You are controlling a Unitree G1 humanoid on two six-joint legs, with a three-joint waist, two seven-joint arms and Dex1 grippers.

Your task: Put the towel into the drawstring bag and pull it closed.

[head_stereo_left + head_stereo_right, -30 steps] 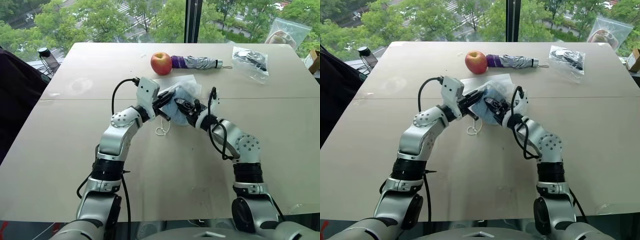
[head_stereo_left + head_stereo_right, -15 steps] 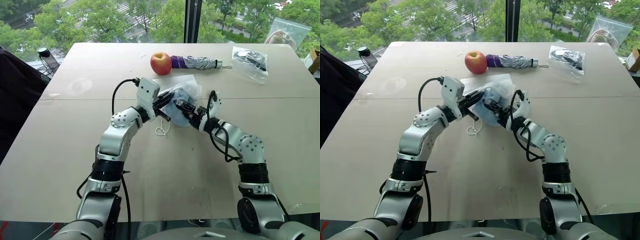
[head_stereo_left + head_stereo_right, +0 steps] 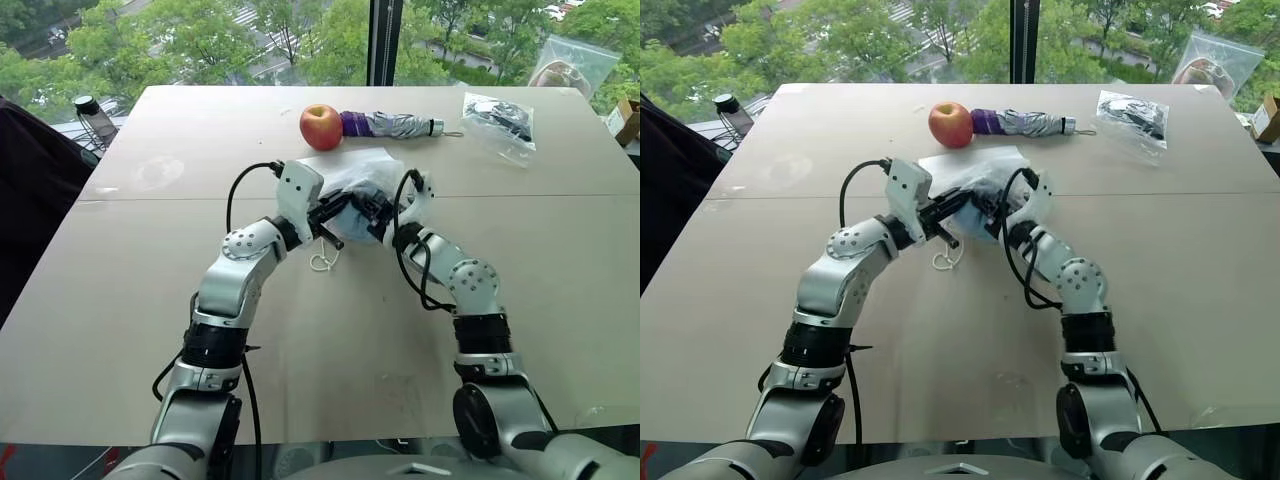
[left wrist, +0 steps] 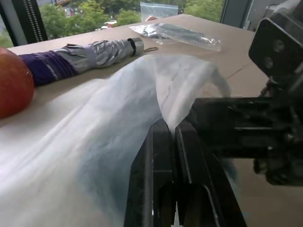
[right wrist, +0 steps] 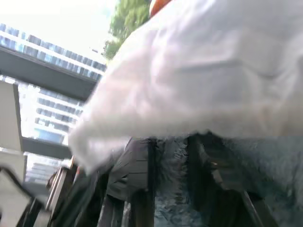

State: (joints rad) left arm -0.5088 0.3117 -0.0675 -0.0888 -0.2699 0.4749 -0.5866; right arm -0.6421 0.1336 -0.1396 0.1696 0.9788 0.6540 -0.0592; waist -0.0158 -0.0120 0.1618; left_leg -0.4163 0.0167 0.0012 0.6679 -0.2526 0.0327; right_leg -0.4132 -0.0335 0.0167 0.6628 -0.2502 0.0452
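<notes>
Just in front of the apple, the left gripper is pinching the drawstring bag mouth shut-jawed, holding it up while the right gripper, clamped on the towel, is stuffing it inside.

both arms reach forward, converging at mid-table; left gripper and right gripper level, left fingers clamped together, right fingers slightly apart.

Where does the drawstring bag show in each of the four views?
Left eye view: the drawstring bag lies mid-table, just nearer than the apple.
Right eye view: same place, bag nearer than the apple.
Left wrist view: bag billows beyond the fingers; apple at the edge.
Right wrist view: white fabric drapes over the fingers.
Shared landmark: the apple.
</notes>
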